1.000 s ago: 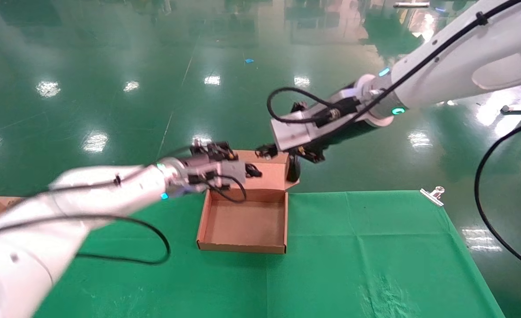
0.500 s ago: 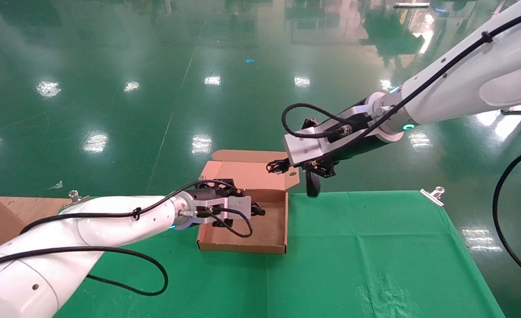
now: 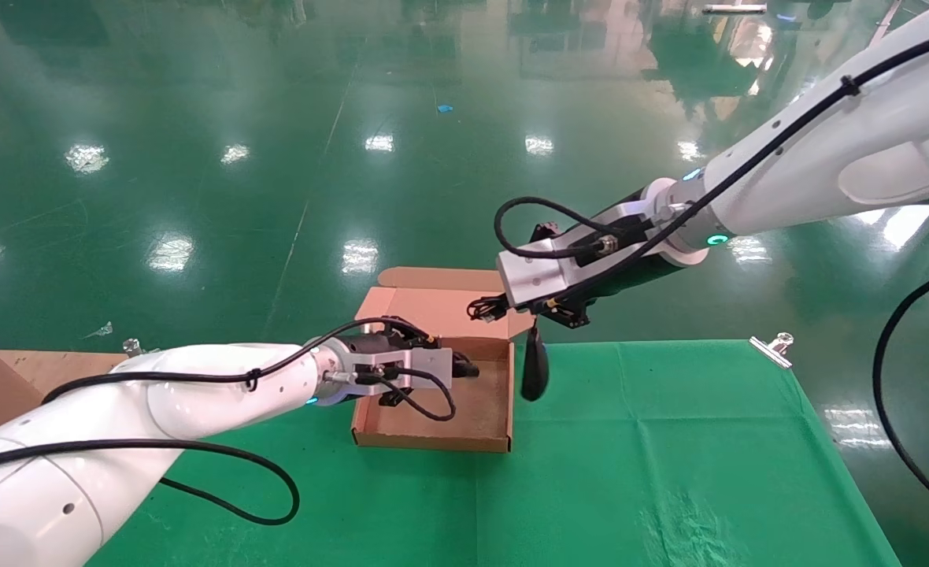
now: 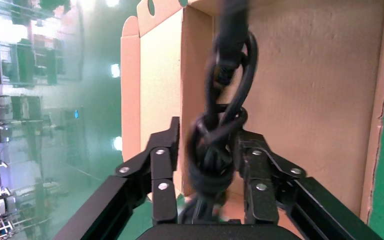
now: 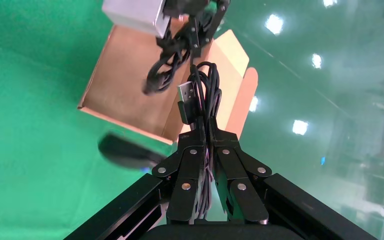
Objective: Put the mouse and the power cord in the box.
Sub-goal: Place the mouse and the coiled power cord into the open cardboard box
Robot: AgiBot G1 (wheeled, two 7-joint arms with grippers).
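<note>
Box [image 3: 433,409]: open on the green cloth [image 3: 669,457], lid [image 3: 433,303] folded back so both arms can reach straight in; nothing lies on its floor.
Left gripper [image 3: 464,368]: opening on the power cord [image 4: 220,145], poised over the box's far side, the bundle dangling toward the bottom, ready to drop.
Right gripper [image 3: 490,309]: pinched on the mouse's bunched thin cable [image 5: 204,95], plug sticking out, up beside the lid.
Mouse [image 3: 534,366]: swinging below that grip, just outside the box's right wall.
Next, likely: shift the mouse inward before letting go.
</note>
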